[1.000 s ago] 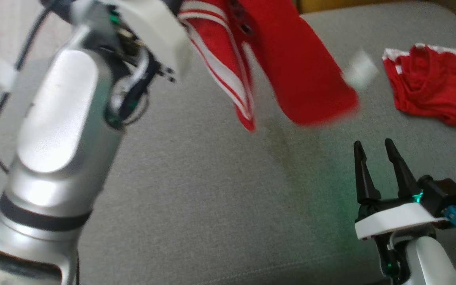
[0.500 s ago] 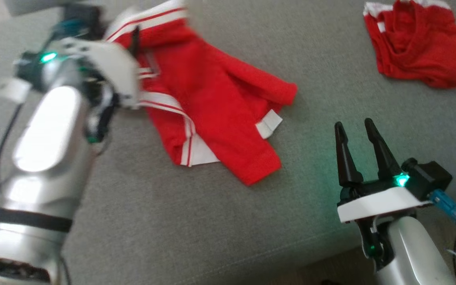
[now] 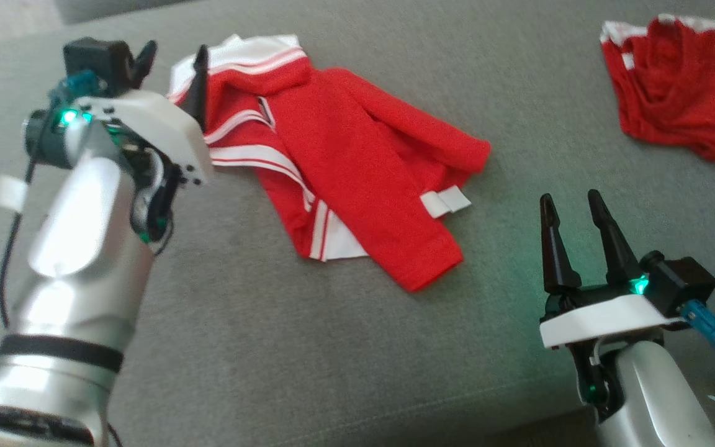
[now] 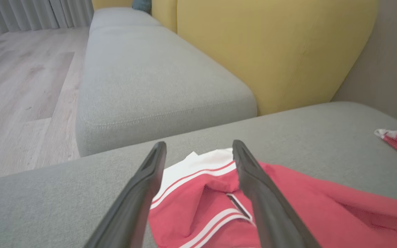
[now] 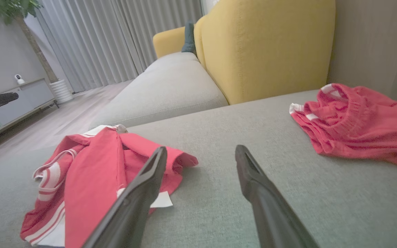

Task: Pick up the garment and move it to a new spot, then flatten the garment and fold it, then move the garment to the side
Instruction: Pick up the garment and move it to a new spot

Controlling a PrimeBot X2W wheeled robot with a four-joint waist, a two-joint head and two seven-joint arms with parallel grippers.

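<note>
The red garment (image 3: 345, 167) with white stripes lies crumpled on the grey sofa cushion (image 3: 332, 347), left of centre in the head view, with a white label (image 3: 445, 202) poking out at its right edge. Its white collar end sits right at the left gripper (image 3: 175, 48), whose two fingers stand spread wide. In the left wrist view the collar shows between and just past the parted fingers of that gripper (image 4: 199, 144), with no fabric pinched. The right gripper (image 3: 569, 197) hovers over bare cushion just right of the garment, fingers likewise apart and empty.

A second ago the garment hung in the air from the left gripper. Half a second ago it was already down on the cushion, and since then the fingers have spread and let it go.

One left finger covers part of the collar in the head view, so contact there cannot be judged. The left wrist view cuts off the garment's lower half. A second red garment (image 3: 674, 87) lies bunched well apart at the far right.
</note>
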